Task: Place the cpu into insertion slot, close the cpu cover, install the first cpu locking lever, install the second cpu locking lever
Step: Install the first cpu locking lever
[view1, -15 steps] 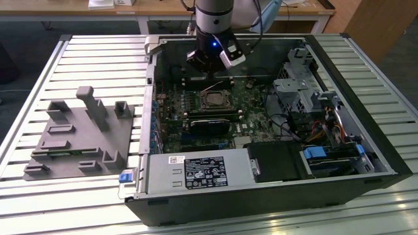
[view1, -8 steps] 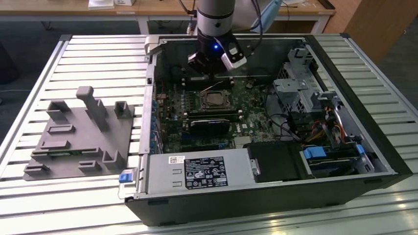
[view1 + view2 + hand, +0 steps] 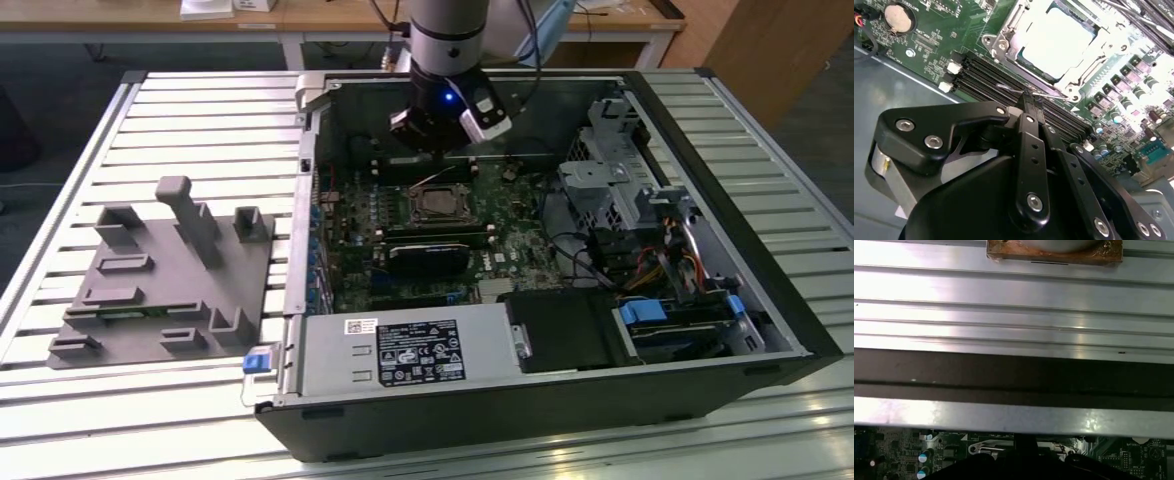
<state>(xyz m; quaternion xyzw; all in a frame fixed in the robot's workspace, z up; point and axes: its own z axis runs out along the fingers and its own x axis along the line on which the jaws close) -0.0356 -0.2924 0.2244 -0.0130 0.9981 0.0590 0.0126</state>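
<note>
At 12 o'clock from the slot (image 3: 434,205) in the exterior view, your gripper (image 3: 431,160) hangs low inside the open case (image 3: 534,400). In the second wrist view the black fingers (image 3: 1026,130) are pressed together with no gap, and their tip meets the lever (image 3: 1009,88), a thin bright wire with a hooked end. You cannot tell from that view whether the wire is pinched or only touched. The cpu (image 3: 1054,42) sits in the slot, its flat metal top glaring almost white, and the cover (image 3: 1004,30) lies down around it, a thin silver frame with a square window. So the step in hand looks like a lever. To do it well, treat the wire as a spring: it is smooth, round and slippery, and it will likely slide off a flat fingertip. Bear on it close to the hook. Push along its arc, not straight down, so that it goes under its catch without scraping the green board (image 3: 939,20). Mind the long black memory slots (image 3: 984,75) just beside the tip, for their plastic clips are brittle. The case walls are dull painted sheet metal. The ribbed aluminium table (image 3: 200,110) under them is hard and shiny, and a grey plastic fixture (image 3: 160,280) stands at 9 o'clock, well apart.
</note>
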